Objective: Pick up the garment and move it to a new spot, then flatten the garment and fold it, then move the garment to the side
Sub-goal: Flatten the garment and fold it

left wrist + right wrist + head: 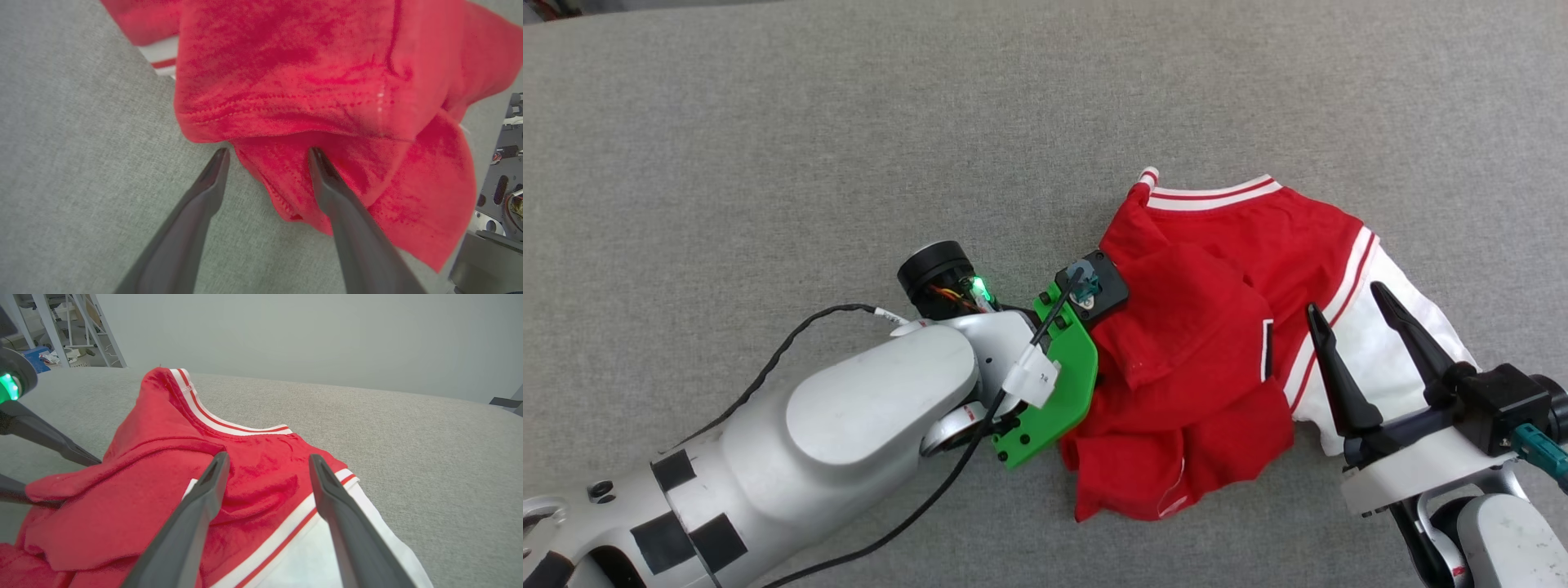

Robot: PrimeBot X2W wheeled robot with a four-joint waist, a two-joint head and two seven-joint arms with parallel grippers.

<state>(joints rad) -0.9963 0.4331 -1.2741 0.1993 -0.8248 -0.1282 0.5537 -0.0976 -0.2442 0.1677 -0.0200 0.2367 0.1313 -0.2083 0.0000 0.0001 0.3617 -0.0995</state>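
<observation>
Pale left forearm (792, 441) enters from 8 o'clock; its cable tag (1033, 377) is too small to read. Left gripper (267, 153) is splayed at the hem of the garment (1201, 343), grasping nothing. Right gripper (1345, 298) is likewise spread above the white sleeve (1380, 359), at 4 o'clock. The crumpled garment lies on a grey fabric surface (849, 122); a pale wall (286, 330) stands behind.

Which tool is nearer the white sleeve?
Right. The right tool is over the sleeve; the left tool is at the far red edge of the shirt.
</observation>
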